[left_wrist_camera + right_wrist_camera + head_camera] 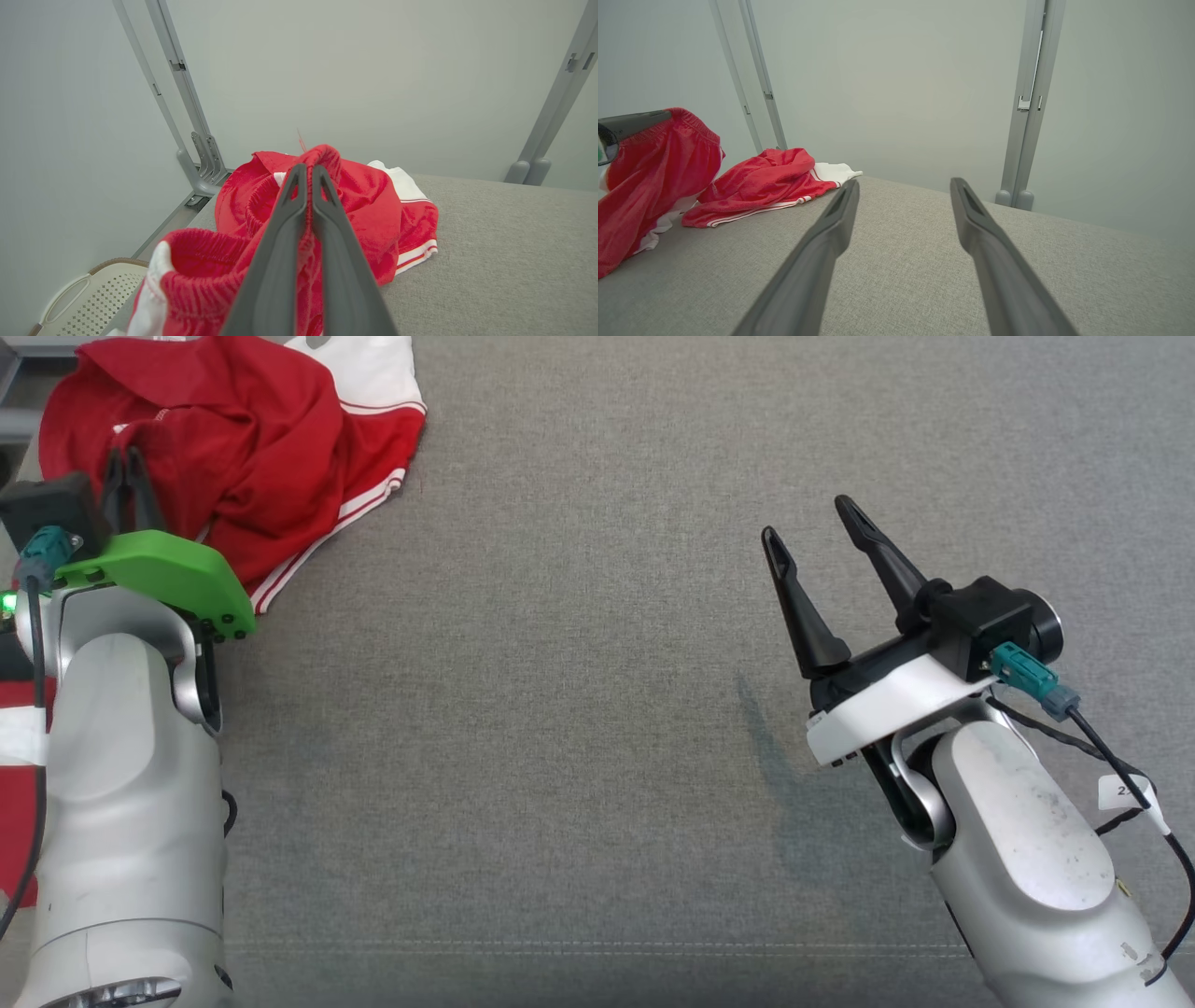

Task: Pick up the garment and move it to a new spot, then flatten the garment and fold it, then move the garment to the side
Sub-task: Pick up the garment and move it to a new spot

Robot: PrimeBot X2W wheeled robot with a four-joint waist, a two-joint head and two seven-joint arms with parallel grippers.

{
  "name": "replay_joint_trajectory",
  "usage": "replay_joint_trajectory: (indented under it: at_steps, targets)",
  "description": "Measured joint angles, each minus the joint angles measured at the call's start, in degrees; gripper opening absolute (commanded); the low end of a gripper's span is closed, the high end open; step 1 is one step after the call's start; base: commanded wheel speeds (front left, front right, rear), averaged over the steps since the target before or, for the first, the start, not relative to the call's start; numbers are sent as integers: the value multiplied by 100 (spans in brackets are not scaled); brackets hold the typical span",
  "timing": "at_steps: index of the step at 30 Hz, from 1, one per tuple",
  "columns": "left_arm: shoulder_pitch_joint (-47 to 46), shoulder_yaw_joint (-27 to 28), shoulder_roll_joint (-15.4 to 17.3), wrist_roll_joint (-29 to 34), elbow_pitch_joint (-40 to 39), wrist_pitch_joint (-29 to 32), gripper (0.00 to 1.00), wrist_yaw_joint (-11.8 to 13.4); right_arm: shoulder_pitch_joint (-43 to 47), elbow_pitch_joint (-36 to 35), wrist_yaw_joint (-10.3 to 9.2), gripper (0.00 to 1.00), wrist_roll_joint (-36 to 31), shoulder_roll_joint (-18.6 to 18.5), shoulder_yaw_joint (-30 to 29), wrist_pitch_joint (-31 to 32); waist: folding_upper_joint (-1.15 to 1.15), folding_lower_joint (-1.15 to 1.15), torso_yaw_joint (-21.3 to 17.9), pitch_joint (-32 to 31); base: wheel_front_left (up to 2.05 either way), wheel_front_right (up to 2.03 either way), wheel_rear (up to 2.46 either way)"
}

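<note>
Left wrist view: left tool clamped on waistband of red shorts. Cloth looks soft, light, limp; likely bunches. Right tool apart, empty. Waistband looks like best hold.

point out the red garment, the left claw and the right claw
red garment (252, 439), head view, crumpled red middle
left claw (309, 170), left wrist view, between shut fingertips
right claw (807, 518), head view, between open fingertips

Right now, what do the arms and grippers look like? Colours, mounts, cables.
The left forearm and right forearm are pale silver-grey. The left gripper and right gripper each have two long dark fingers. The left one's mount is a green plate, the right one's a white plate. Each has a black camera block, a teal plug and a black cable; the right cable carries a white tag.
</note>
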Motion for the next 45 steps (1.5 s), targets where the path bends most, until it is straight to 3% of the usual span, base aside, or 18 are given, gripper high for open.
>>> replay_joint_trajectory:
  at_steps: [9,16,24,30,34,45]
  targets:
    - [28,-887,3,-1170,-328,-16,0,-638,242,147,-53,100,43,64,-24,-2,0,0,-195,-419,0,0,0]
    - [67,-1734,11,-1961,-991,-18,0,-703,469,211,-154,100,91,73,-111,-11,0,0,-499,-680,0,0,0]
    - [493,-2661,19,-2513,-1191,-18,0,-712,648,229,-162,100,111,90,-110,-18,0,0,-903,-861,0,0,0]
    - [756,-3518,32,-2788,-1265,-16,0,-549,702,203,-212,100,133,125,-85,-19,0,0,-1342,-930,0,0,0]
    - [780,-3931,42,-2841,-1307,-13,0,-310,778,171,-253,100,133,131,-73,-19,0,0,-1656,-936,0,0,0]
    - [536,-4426,55,-2773,-1100,120,0,335,779,-23,-246,100,133,171,33,-26,0,0,-2535,-799,0,0,0]
